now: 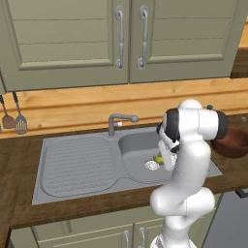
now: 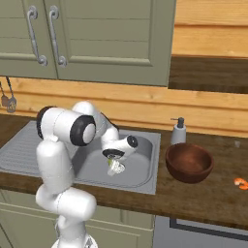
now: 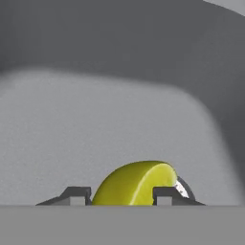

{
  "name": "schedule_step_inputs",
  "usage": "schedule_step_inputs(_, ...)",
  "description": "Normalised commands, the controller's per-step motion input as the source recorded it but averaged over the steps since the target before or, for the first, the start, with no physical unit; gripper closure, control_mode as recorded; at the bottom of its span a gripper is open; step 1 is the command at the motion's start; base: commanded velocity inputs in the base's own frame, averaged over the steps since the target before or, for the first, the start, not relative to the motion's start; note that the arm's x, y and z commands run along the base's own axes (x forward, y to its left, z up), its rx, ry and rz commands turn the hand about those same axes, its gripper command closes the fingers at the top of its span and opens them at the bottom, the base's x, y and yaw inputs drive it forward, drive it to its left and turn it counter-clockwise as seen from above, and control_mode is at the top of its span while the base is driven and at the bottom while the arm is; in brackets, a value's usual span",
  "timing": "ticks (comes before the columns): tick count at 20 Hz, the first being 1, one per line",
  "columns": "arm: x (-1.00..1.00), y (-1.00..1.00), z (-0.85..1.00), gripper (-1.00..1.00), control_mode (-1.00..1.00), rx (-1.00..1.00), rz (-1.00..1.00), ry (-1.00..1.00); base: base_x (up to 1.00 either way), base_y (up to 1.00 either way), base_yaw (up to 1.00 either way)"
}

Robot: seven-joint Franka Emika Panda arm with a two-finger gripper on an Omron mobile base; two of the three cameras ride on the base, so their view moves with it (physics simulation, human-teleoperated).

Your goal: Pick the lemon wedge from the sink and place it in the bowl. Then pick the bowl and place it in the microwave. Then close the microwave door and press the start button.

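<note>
Sink (image 1: 77, 167) sits in wooden counter (image 2: 208, 203) beneath olive-green cabinets (image 1: 68, 38).

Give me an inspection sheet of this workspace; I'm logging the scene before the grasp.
Surface: dark wooden counter holding the grey sink.
Job's things: lemon wedge on the basin floor beside the drain; bowl upright on the counter right of the sink, nothing seen inside.
Clutter: soap dispenser behind the bowl; small orange item at the counter's right edge.
Grippers: gripper down in the basin, one fingertip on each side of the wedge; closure cannot be told.
Cables: nothing seen.
Surroundings: green wall cabinets, tap, utensils hanging on the wall.
</note>
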Motion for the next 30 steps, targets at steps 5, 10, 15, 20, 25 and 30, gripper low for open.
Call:
schedule_step_inputs(5, -0.67, -0.12, 1.0, 1.0, -1.0, -0.23, 0.04, -0.02, 0.0, 0.0, 0.0)
schedule_step_inputs(10, -0.44, -0.04, 1.0, 1.0, -1.0, -0.28, 0.08, 0.0, 0.0, 0.0, 0.0)
schedule_step_inputs(15, -0.61, -0.35, 0.94, 1.0, -1.0, -0.14, 0.04, 0.0, 0.0, 0.0, 0.0)
schedule_step_inputs(20, -0.43, -0.08, 0.96, 1.0, -1.0, -0.03, -0.02, 0.04, 0.0, 0.0, 0.0)
schedule_step_inputs(25, -0.06, -0.24, 0.77, 1.0, -1.0, 0.0, -0.04, 0.06, 0.0, 0.0, 0.0)
schedule_step_inputs(30, 0.0, -0.34, 0.79, 1.0, -1.0, 0.0, -0.09, 0.09, 0.0, 0.0, 0.0)
